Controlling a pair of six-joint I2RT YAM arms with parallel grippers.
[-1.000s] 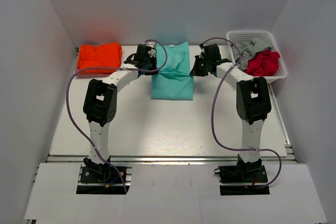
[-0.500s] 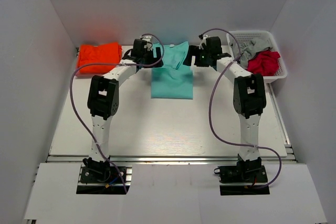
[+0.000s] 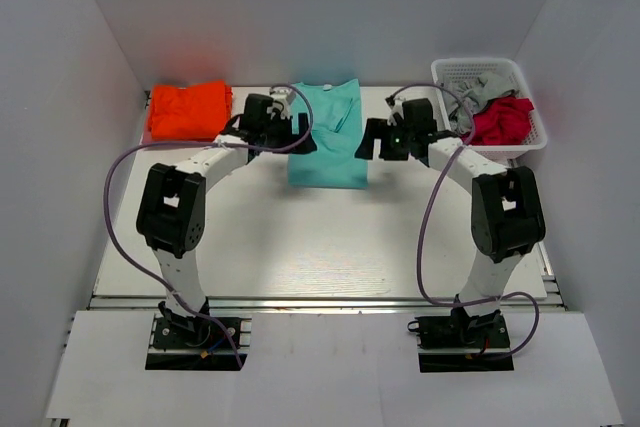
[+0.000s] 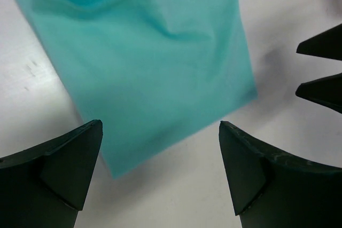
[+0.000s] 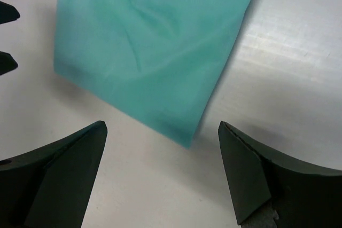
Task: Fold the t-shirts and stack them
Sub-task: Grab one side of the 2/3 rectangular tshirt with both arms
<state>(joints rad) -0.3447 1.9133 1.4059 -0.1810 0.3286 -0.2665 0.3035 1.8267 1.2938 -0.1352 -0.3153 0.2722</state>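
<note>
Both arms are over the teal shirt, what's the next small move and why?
Probably lower the left fingers and right fingers onto the near corners of the teal shirt and close. Both pairs hang open flanking it, and it lies folded, not yet stacked on the orange shirt.

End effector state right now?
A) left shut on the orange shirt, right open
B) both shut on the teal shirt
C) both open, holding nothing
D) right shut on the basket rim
C: in the wrist views the left end effector and right end effector have their fingers spread, and the teal shirt lies flat below them, ungripped.
</note>
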